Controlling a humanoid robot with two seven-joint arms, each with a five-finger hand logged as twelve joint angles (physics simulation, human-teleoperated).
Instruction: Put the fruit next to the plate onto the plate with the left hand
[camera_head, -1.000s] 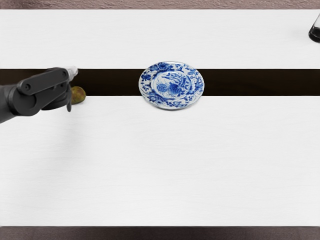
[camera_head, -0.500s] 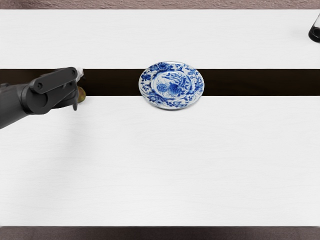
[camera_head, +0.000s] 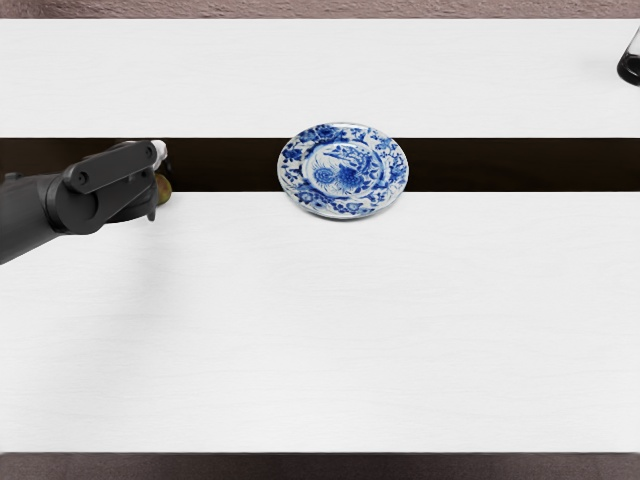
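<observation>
Head view shows the left hand over the fruit, a brown sliver at the hand's 3 o'clock edge, lying well apart from the plate at its 9 o'clock; whether the hand has clasped it cannot be told. A good grasp should close fully around the fruit before lifting, then carry it toward 3 o'clock. A glass vessel with dark contents rests at the table's 2 o'clock.
</observation>
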